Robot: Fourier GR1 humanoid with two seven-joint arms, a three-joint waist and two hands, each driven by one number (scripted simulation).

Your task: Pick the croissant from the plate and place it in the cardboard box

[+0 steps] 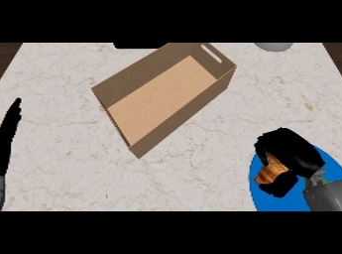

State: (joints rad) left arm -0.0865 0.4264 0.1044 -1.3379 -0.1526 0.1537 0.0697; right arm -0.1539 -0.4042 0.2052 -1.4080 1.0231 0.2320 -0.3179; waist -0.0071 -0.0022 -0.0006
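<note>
A golden-brown croissant [270,172] lies on a blue plate [333,163] at the lower right of the counter. My right hand [290,151] is curled over it, fingers and thumb wrapped round the pastry, hiding most of it. The croissant still looks to rest at plate level. An open cardboard box [166,96] sits tilted in the middle of the counter, its inside bare, up and to the left of the plate. My left hand [1,144] rests open at the left edge, fingers pointing up.
The counter [64,84] is pale marble. A grey round object [276,46] shows at the far right edge, and a dark object [137,45] at the far middle. Dark wood borders both sides.
</note>
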